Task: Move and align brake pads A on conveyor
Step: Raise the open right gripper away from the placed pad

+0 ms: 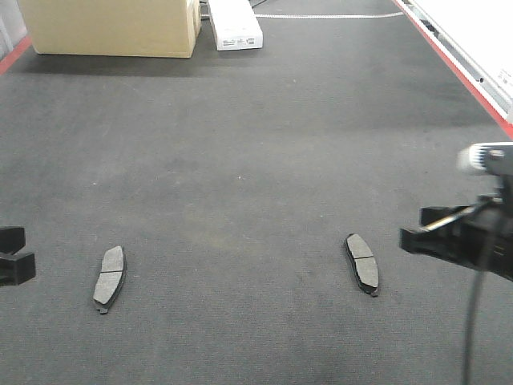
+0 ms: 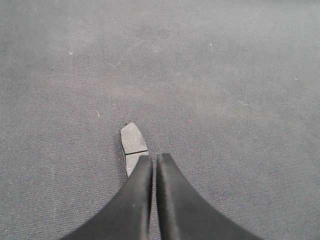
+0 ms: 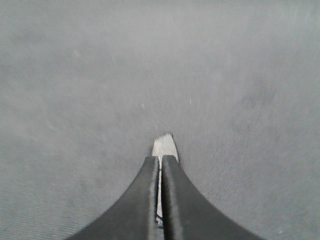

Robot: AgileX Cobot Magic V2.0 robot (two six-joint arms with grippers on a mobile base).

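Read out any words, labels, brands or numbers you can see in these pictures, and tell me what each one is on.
No text is legible in any view.
White box: faint marks on its near end, too small to read.
Cardboard box: no print visible.
Brake pad on the left and brake pad on the right: no markings visible.
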